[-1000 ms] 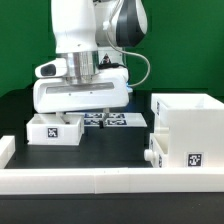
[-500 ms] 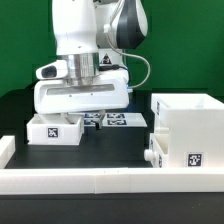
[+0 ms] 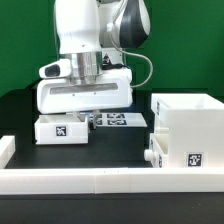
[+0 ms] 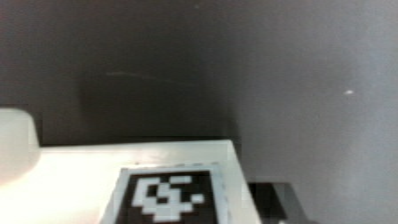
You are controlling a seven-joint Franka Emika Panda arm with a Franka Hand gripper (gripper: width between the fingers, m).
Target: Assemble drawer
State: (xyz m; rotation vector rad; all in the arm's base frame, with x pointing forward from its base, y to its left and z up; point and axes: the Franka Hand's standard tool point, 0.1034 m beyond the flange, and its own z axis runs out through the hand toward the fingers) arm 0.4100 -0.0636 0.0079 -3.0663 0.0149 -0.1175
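Exterior view: the white robot gripper and the small white tagged drawer block beneath it have both shifted toward the view's right, nearer the large white open-topped drawer box. The block is probably being brought over for joining. I cannot tell whether the claw is clamping it.

Arm: glossy white shell in rounded tube sections, upper centre of the exterior view. Joint cap, upper right: dark grey to black, shiny, with pale reflections. Flange under the white shell: short ribbed cylinder, metallic grey. Cable: thin, pale grey, looping along the right side of the wrist. Gripper: wide white box body with rounded corners and a grey seam across its face; fingers not resolvable. Camera block at centre left: small, white, with dark spots.
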